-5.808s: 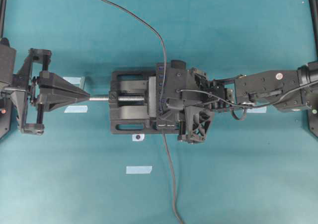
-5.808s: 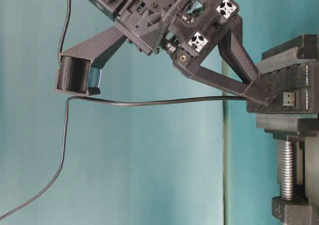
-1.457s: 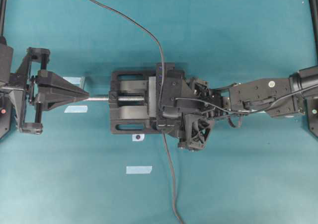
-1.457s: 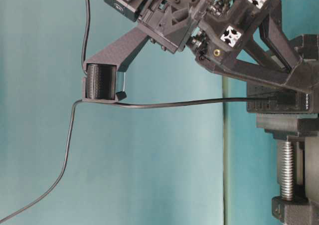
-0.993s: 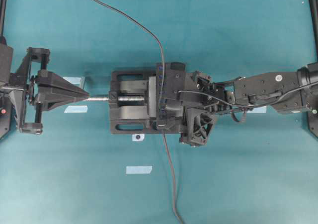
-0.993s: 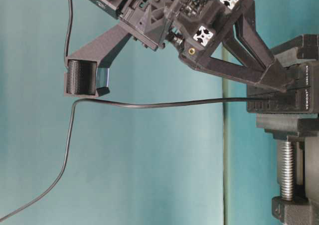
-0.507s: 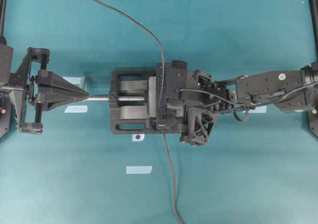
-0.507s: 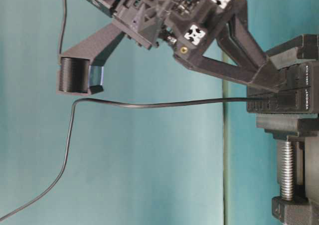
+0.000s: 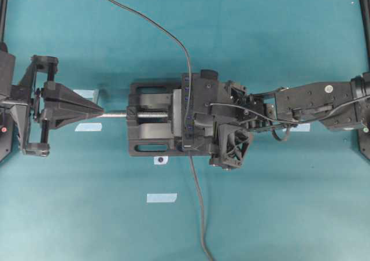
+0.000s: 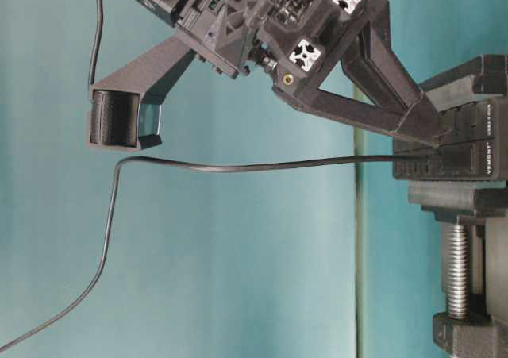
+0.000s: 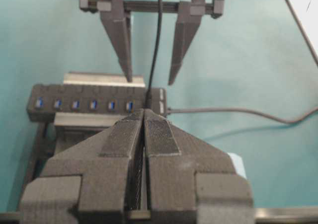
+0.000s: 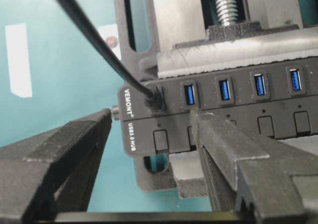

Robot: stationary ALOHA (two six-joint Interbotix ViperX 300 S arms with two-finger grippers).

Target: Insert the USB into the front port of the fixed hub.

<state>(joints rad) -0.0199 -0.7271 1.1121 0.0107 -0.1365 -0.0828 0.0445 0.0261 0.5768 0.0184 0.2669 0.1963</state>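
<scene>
Apparently the USB [image 12: 154,101] already sits in the end port of the fixed hub [image 12: 233,105], the port nearest the printed label, with its cable [image 12: 94,40] rising away between the spread jaws of the right gripper [image 12: 149,134]. Those jaws hold nothing: 1 finger stands outside the hub's end, the other rests over the button row beside the second port, and the plug lies between them, slightly ahead of the tips. The left gripper [image 11: 144,129] has its jaws pressed together, empty, pointing at the screw of the vise [image 9: 150,133] that clamps the hub.

The step in hand looks like release and retreat. Done well, the right arm would back straight away from the hub with its jaws wide, so neither finger snags the cable or levers the plug sideways. Whether the plug is fully seated cannot be told; a gentle straight push on its back would settle that.
</scene>
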